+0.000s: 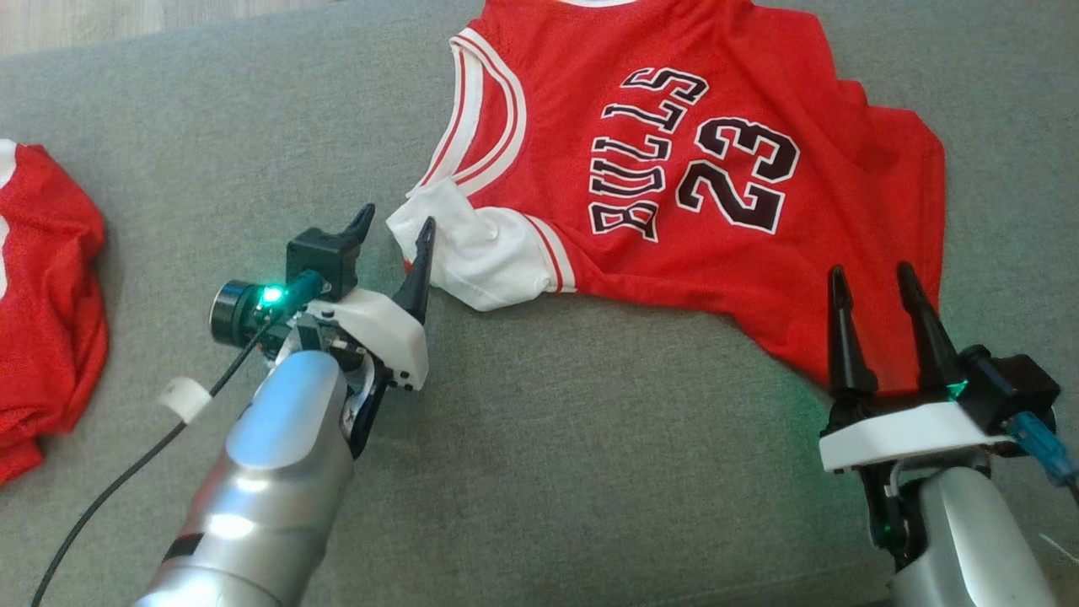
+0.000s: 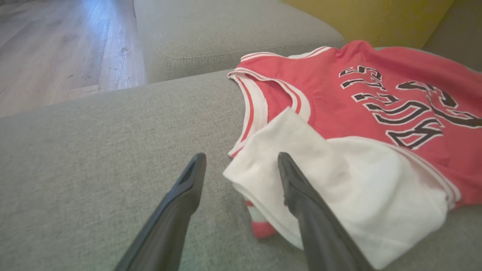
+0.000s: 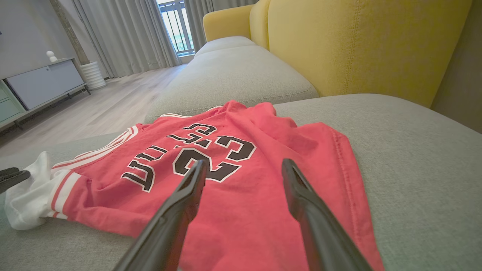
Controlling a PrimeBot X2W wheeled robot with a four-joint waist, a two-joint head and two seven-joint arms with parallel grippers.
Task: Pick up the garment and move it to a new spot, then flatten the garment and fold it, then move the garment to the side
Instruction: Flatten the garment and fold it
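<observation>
Fingers [image 1: 419, 270] spread beside jersey [image 1: 674, 169], another red garment [image 1: 50, 295] well apart

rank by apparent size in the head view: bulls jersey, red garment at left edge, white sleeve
1. bulls jersey
2. red garment at left edge, though cut off by the frame
3. white sleeve

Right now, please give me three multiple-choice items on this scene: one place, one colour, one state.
1. The left pincer stands: A on the number; B at the jersey's white sleeve; C on the floor.
2. The seat cushion is: A grey; B yellow; C blue.
3. The right pincer is: A shut on cloth; B shut empty; C open.
Key: B, its fingers flank the sleeve's edge; A, grey fabric lies under the jersey; C, its fingers stand apart.
</observation>
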